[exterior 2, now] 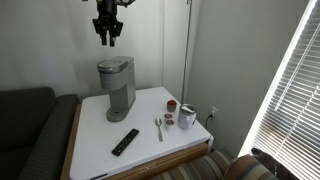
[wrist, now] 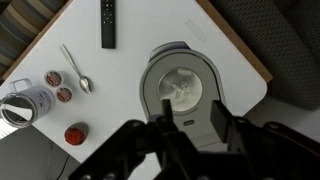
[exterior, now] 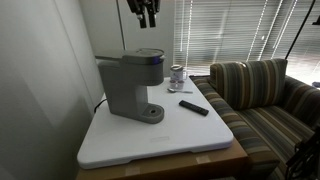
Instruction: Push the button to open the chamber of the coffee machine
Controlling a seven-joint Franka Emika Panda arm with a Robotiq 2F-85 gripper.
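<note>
My gripper [exterior 2: 108, 40] hangs high in the air above the coffee machine [exterior 2: 117, 88], well clear of it. Its jaws are spread apart and it has hold of nothing. In the wrist view the gripper [wrist: 180, 135] frames the chamber [wrist: 180, 85] from above, with the round lid sitting between my fingers [wrist: 130, 150].

The coffee machine [exterior: 130, 88] stands close to the wall-side edge of the worktop [exterior: 150, 142], toward the corner beside the dark couch [exterior 2: 25, 130]. Its chamber [exterior: 140, 60] overhangs toward the middle of the worktop.

A black remote [exterior 2: 125, 141] lies flat near the front edge, well apart from the machine, with bare white surface between them. A spoon [exterior 2: 158, 127] lies nearer the opposite side edge. A mug [exterior 2: 187, 117] stands by that far corner, with small round pods [wrist: 65, 94] just beside it.

A striped sofa [exterior: 258, 95] sits just beyond the worktop's edge on the window side. Open air separates my gripper from the chamber lid.
</note>
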